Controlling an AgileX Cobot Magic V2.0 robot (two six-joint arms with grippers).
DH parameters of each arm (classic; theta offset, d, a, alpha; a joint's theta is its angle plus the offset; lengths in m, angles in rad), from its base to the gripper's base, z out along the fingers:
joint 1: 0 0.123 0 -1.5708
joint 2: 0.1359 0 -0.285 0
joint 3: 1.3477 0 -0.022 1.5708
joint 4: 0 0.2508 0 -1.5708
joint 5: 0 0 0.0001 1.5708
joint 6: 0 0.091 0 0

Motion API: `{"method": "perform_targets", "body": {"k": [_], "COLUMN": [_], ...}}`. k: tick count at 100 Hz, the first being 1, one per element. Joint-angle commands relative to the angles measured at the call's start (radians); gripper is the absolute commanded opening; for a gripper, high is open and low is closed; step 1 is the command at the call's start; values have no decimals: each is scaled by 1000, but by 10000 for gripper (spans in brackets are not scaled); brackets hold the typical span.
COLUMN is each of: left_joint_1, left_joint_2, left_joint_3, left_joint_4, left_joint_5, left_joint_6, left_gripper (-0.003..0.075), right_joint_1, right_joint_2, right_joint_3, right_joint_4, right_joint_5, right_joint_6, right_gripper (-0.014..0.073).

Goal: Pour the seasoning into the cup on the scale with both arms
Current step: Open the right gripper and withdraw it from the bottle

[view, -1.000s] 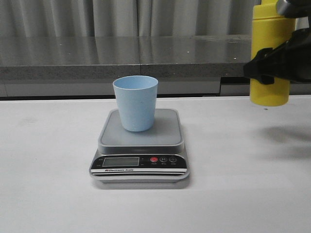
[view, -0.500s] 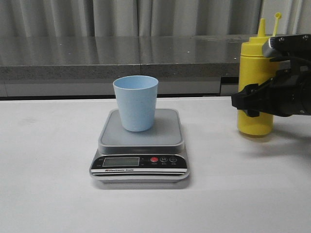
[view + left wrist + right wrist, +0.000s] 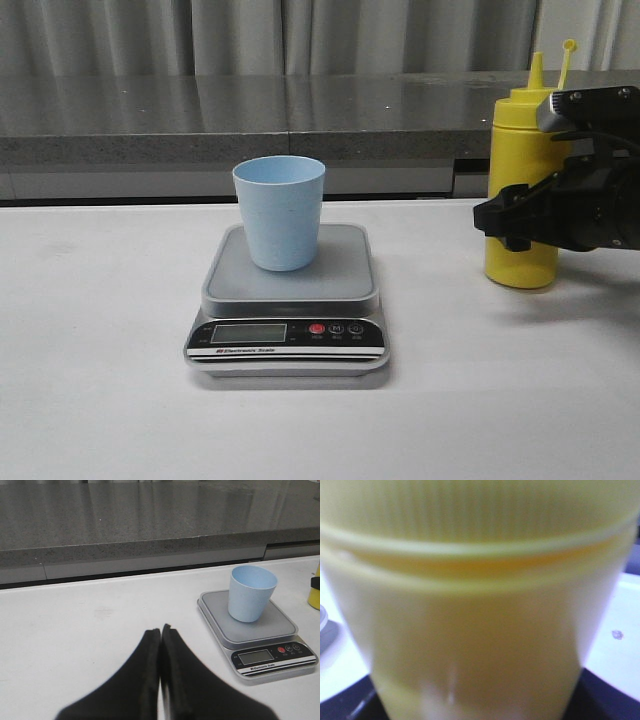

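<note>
Near the right edge of the table, in the front view, the yellow squeeze bottle [image 3: 520, 185] is seen upright with its base on or just above the white table [image 3: 100, 350]; contact cannot be judged. The right gripper [image 3: 512, 218] is clamped round the bottle's middle from the right. The pointed nozzle [image 3: 537, 68] is uncovered, and the small cap [image 3: 569, 46] is held up beside it on its tether. At the middle of the table the scale [image 3: 290, 312] is set with its display towards the front edge, and the pale blue cup [image 3: 279, 212] is stood upright on its steel platform. Bottle and cup are well apart. The left arm is not shown in this view.

From the left wrist view, the left gripper [image 3: 160, 632] is seen with its two fingers pressed together and nothing between them, over bare table towards the left edge. The cup [image 3: 251, 593] and scale [image 3: 257, 635] are seen beyond it, towards the right edge, and a sliver of the bottle [image 3: 315, 592] at the frame's border.

From the right wrist view, almost everything is filled by the blurred yellow wall of the bottle [image 3: 470, 630]; the fingers cannot be made out.

The step in hand is judged to be the setting down of the bottle on the table. Next, the right gripper would need to be opened to let go of the bottle.
</note>
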Motion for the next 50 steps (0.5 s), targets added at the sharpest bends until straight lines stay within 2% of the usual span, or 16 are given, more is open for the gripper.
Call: {"method": "perform_targets", "body": {"k": [1, 15, 50], "left_joint_1": [2, 2, 2], "left_joint_2": [12, 12, 12], "left_joint_3": [-25, -25, -25], "left_joint_4": [-19, -19, -19], "left_joint_5": [-80, -80, -80], "left_joint_6": [-9, -9, -9], "left_gripper": [-20, -20, -20], "right_joint_1": [-6, -6, -6], "right_joint_2": [-41, -50, -144], "right_joint_3": [-17, -1, 89], "right_joint_4": [3, 3, 53], "right_joint_5": [-77, -77, -47], "right_joint_6": [-6, -6, -6], "right_gripper": [513, 605, 605]}}
